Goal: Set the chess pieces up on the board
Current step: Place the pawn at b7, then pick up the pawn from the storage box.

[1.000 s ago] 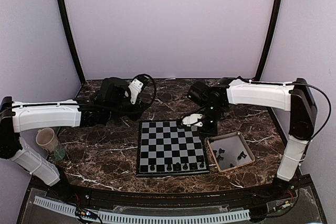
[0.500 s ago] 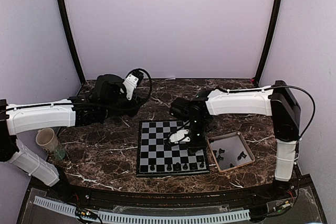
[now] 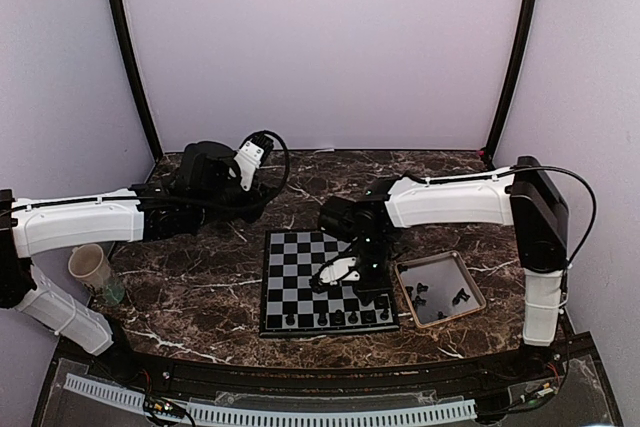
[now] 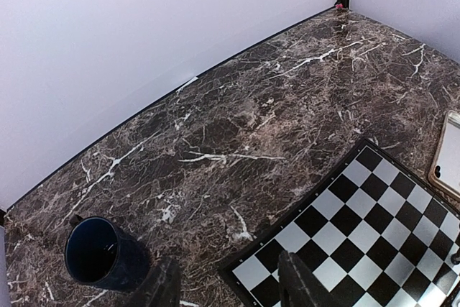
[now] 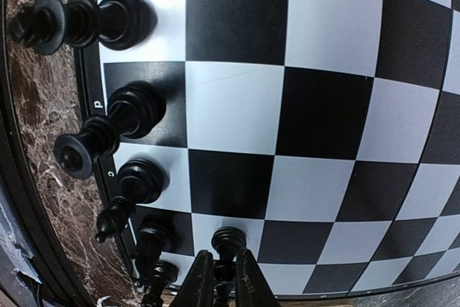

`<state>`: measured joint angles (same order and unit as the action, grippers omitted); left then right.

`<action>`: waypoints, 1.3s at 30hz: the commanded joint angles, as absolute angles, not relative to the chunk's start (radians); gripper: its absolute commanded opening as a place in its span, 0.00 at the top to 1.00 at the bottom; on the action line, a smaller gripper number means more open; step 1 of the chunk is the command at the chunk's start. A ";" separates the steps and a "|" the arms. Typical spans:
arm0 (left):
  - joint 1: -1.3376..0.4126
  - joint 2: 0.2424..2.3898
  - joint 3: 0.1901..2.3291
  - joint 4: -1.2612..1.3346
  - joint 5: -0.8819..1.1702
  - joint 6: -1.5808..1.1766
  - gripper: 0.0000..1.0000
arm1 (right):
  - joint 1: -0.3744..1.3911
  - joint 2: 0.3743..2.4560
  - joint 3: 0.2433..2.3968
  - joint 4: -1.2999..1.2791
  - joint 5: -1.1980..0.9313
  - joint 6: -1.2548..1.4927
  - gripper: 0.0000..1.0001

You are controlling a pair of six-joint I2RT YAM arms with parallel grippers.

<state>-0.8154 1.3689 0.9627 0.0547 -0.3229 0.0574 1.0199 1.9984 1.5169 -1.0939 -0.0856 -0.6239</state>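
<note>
The board [image 3: 318, 277] lies at the table's middle. Several dark chess pieces [image 3: 338, 318] stand along its near edge, and in the right wrist view they line the left side, among them a tall piece [image 5: 108, 131]. My right gripper [image 3: 372, 293] [image 5: 224, 258] hangs low over the board's near right part, shut on a small pawn [image 5: 230, 241]. The pawn's base is over a pale square in the second row; I cannot tell whether it touches. More pieces [image 3: 421, 294] lie in the tray. My left gripper [image 3: 250, 209] [image 4: 230, 289] hovers open and empty beyond the board's far left corner.
A tan-rimmed tray [image 3: 470, 281] sits right of the board. A beige cup [image 3: 92, 267] stands at the left near the left arm's base. A dark blue cup [image 4: 100, 253] stands on the marble table below and to the left of my left fingers. Walls close off the back and sides.
My right arm has swung from the board's far right corner toward its near right part and come down with the pawn. The left arm shifted slightly back, then held still.
</note>
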 commanded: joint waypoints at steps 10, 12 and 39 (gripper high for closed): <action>-0.811 1.341 0.970 0.058 -0.321 0.068 0.51 | 1.040 2.015 1.505 -1.105 -0.087 -0.625 0.85; -0.811 1.341 0.970 0.058 -0.321 0.068 0.51 | 1.041 2.012 1.503 -1.104 -0.082 -0.626 0.84; -0.812 1.344 0.965 0.066 -0.312 0.077 0.51 | 0.634 1.605 1.229 -1.056 -0.174 -0.606 0.74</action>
